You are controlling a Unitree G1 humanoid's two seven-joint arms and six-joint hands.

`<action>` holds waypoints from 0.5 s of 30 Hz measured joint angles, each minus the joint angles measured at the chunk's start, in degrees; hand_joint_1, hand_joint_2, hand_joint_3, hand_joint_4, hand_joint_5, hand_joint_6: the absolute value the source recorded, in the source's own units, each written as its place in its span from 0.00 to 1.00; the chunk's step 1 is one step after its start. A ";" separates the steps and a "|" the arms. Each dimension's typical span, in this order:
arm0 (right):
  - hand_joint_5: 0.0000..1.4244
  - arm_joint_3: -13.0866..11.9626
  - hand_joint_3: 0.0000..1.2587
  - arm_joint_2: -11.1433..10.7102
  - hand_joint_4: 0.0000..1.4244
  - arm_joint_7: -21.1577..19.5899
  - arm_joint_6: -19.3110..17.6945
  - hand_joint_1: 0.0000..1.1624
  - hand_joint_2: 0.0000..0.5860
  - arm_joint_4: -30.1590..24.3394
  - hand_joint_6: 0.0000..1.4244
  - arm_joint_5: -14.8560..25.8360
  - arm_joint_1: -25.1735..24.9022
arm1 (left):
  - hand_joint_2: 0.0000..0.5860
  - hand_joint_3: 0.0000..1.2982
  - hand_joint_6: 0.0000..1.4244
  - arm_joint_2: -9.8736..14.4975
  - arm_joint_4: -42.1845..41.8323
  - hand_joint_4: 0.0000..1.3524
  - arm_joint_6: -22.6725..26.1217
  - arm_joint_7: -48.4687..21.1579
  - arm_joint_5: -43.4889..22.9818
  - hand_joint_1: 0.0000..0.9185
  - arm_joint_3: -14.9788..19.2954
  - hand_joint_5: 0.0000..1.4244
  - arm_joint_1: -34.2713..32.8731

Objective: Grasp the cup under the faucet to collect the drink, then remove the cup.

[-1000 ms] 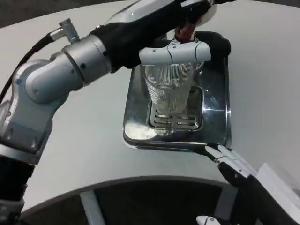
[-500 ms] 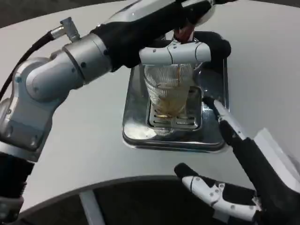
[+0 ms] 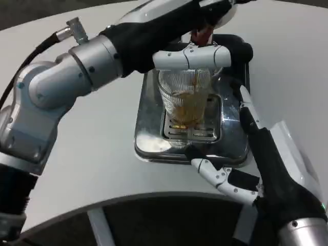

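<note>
cup (image 3: 185, 105) amber drink streaming in, on drip tray (image 3: 233, 148) | my right hand (image 3: 246, 154) fingers apart, beside cup, not touching | my left hand (image 3: 215, 10) mostly in frame, grip unclear

My left arm reaches forward across the top, its hand out of clear sight. My right hand (image 3: 251, 148) sits low at right, open, fingers (image 3: 220, 177) spread apart, one pointing forward, holding nothing.

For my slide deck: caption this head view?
Amber drink streams into ribbed clear cup on steel drip tray as open right hand approaches.
</note>
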 measured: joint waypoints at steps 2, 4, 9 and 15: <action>0.05 0.03 0.02 -0.04 0.04 -2.58 -0.12 0.56 0.45 2.13 0.09 1.55 -1.37 | 0.16 0.05 0.05 0.00 0.14 0.00 -0.15 -0.01 0.00 0.00 0.01 0.00 -0.10; 0.06 -0.07 0.03 -0.07 0.05 -4.68 -0.54 0.56 0.45 4.21 0.10 3.46 -2.67 | 0.16 0.05 0.05 0.03 0.44 0.00 -0.25 -0.05 -0.02 0.00 0.05 0.00 -0.30; 0.08 -0.57 0.03 -0.11 0.05 -8.59 -2.04 0.57 0.43 8.54 0.11 7.77 -5.31 | 0.16 0.05 0.05 0.19 0.98 0.00 -0.64 -0.36 -0.04 0.00 0.24 0.00 -0.75; 0.09 -1.77 0.04 -0.01 0.06 -11.15 -3.62 0.58 0.41 12.93 0.12 10.79 -9.04 | 0.16 0.05 0.05 0.55 1.59 0.00 -1.34 -0.67 -0.14 0.00 0.44 0.00 -1.03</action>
